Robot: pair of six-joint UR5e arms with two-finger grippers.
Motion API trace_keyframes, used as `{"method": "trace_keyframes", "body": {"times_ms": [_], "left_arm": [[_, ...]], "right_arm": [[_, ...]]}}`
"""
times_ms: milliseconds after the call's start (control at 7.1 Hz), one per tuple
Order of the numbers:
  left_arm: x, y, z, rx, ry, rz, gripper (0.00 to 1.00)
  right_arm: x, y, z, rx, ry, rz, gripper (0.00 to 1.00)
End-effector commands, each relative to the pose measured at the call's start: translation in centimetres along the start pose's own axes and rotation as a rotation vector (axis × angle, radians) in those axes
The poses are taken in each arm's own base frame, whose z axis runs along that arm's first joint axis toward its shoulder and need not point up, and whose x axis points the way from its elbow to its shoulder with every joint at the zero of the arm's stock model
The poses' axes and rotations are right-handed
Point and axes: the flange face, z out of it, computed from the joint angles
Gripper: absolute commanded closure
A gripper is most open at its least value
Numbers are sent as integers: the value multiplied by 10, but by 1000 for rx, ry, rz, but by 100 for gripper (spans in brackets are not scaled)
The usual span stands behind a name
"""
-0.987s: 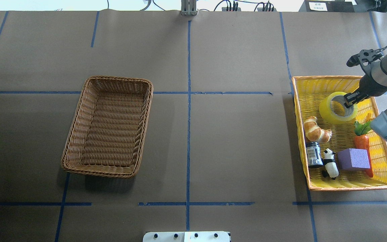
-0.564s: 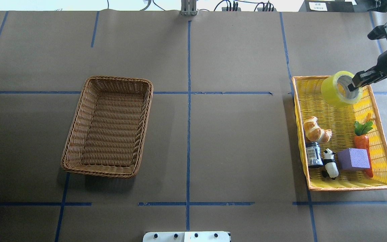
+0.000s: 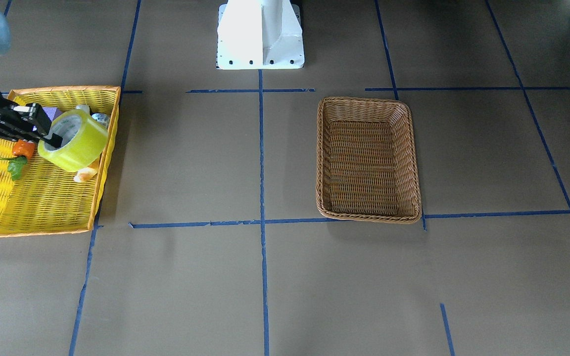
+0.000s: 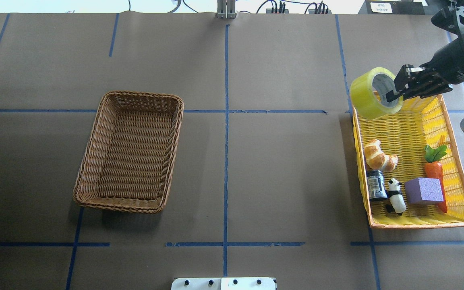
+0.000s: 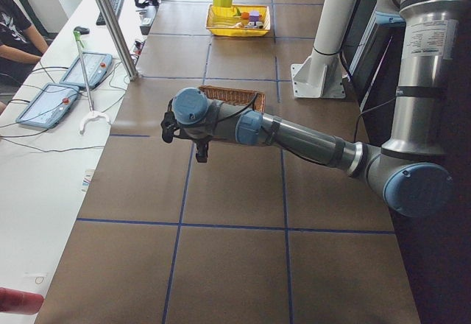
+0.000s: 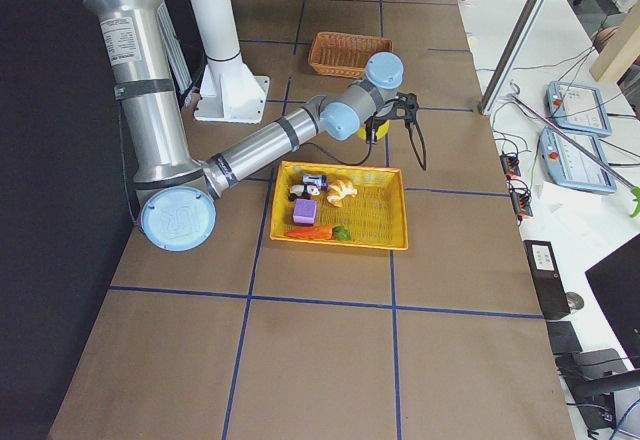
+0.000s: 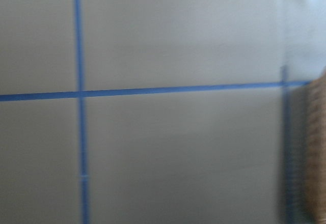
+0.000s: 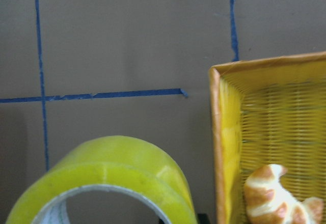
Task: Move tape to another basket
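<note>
The yellow-green tape (image 4: 371, 98) hangs in my right gripper (image 4: 391, 96), which is shut on the roll's wall. The roll hangs above the far left corner of the yellow basket. The front view shows the tape (image 3: 74, 141) raised over that basket with the right gripper (image 3: 47, 137) on it. The right wrist view has the roll (image 8: 112, 173) at the bottom. The brown wicker basket (image 4: 135, 153) stands on the table's left half, seen also in the front view (image 3: 366, 158). My left gripper (image 5: 200, 147) shows only in the exterior left view, open and empty.
The yellow orange-rimmed basket (image 4: 413, 224) holds a croissant (image 4: 379, 155), a dark jar (image 4: 375, 185), a panda figure (image 4: 396, 195), a purple block (image 4: 424, 190) and a carrot (image 4: 434, 169). Brown paper with blue tape lines covers the table between the baskets.
My right gripper has lifted the tape off the yellow basket's floor and carried it up and to the left, to the basket's far left corner.
</note>
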Motion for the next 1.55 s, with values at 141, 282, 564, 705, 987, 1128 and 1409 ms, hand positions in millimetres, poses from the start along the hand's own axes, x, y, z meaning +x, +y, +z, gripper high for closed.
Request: {"method": "trace_keyframes", "body": {"times_ms": [141, 282, 564, 705, 987, 1128, 1409], "left_arm": [[171, -6, 83, -92, 102, -69, 0], [230, -14, 91, -97, 124, -109, 0], [292, -6, 100, -71, 179, 39, 0], [311, 8, 122, -23, 200, 7, 0], [345, 39, 130, 40, 410, -102, 0], [357, 57, 126, 29, 544, -177, 0], [387, 101, 144, 5, 849, -316, 0]], "right_arm": [[-97, 67, 31, -13, -166, -26, 100], [-122, 94, 61, 24, -227, -3, 100], [-139, 121, 68, 9, -371, 1, 100], [-141, 125, 65, -4, -411, 34, 100], [-157, 135, 51, -45, -523, 125, 100], [-158, 140, 49, -55, -553, 111, 100], [-169, 152, 44, -82, -621, 71, 100]]}}
